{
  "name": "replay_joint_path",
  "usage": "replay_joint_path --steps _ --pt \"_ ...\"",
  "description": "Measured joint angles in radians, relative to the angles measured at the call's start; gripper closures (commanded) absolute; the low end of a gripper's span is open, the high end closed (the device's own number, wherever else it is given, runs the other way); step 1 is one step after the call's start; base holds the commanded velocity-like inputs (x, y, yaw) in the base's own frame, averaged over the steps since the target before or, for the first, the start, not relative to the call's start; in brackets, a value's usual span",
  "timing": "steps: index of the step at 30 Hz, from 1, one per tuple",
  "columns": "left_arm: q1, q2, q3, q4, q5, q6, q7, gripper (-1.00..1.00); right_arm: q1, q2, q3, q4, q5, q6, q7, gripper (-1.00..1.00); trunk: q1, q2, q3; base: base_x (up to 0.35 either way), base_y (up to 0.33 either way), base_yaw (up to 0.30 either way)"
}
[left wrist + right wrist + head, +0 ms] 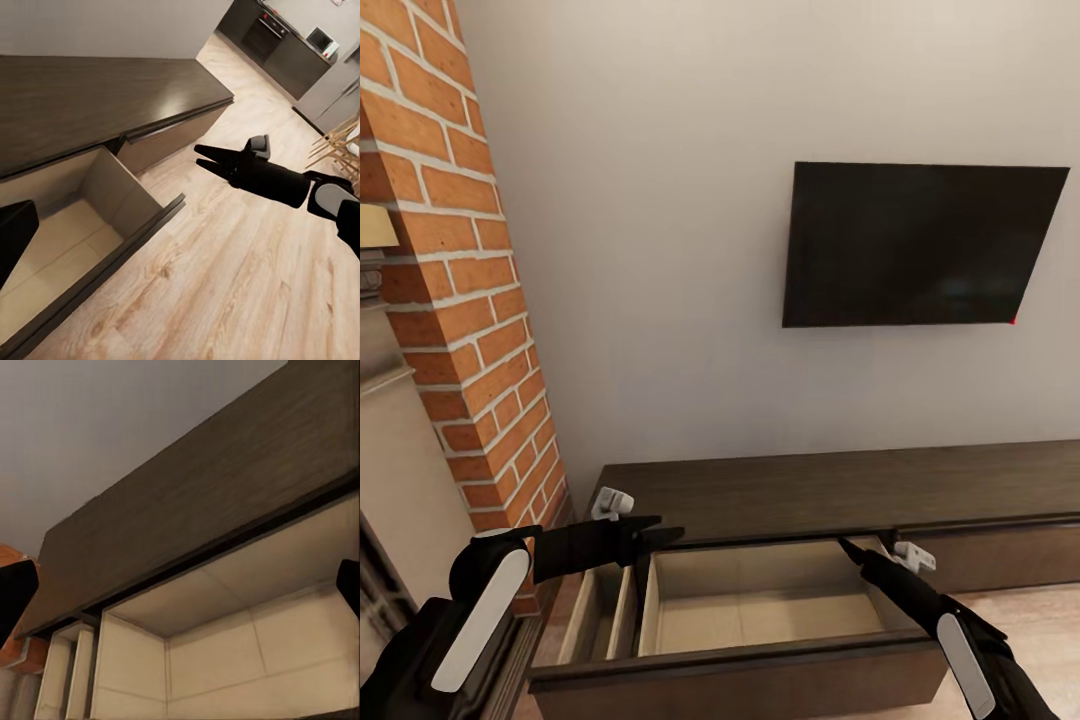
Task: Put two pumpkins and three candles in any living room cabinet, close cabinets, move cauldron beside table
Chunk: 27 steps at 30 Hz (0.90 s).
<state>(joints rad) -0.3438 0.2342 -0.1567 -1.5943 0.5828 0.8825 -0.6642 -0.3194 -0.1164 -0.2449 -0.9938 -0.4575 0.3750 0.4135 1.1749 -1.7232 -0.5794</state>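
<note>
Cabinet point(780, 490) runs along the lower third of the head view, against the wall; its drawer point(760, 600) is pulled fully out at bottom centre, pale interior bare, no pumpkins or candles in it. A narrower divided section sits on the drawer's left side.

Handling call: the drawer front point(740, 672) is a flat, rigid, handleless slab. Nothing to pinch, so closing means a flat push on the front face, centred so it doesn't rack on its runners. Probably low resistance, light when unloaded.

Left end effector point(660, 533) hangs over the drawer's back left corner, fingertips wide apart, looks open and holding nothing. Right end effector point(850, 548) sits at the drawer's back right corner; in the right wrist view its two fingers lie wide apart, holding nothing.

Outward: brick column point(470, 300) at frame left, beside the cabinet end. Wall-mounted TV point(920, 245) upper right. Wood floor point(247, 277) in front of the cabinet; a kitchen area point(285, 37) shows in the upper right of the left wrist view.
</note>
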Motion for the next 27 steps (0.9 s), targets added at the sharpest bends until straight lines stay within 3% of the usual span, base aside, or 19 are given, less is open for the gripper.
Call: replay_joint_path --steps 7,27 --pt "0.000 0.000 0.006 -0.001 0.000 -0.001 0.003 -1.00 0.002 0.000 -0.004 -0.005 0.010 0.000 -0.046 -1.00 0.000 0.000 0.000 -0.098 0.000 0.000" --pt "-0.001 0.000 0.007 -0.001 0.000 0.000 0.007 -1.00 0.002 -0.001 -0.010 -0.006 0.007 -0.004 -0.049 -1.00 0.001 0.000 0.000 -0.328 0.000 0.000"
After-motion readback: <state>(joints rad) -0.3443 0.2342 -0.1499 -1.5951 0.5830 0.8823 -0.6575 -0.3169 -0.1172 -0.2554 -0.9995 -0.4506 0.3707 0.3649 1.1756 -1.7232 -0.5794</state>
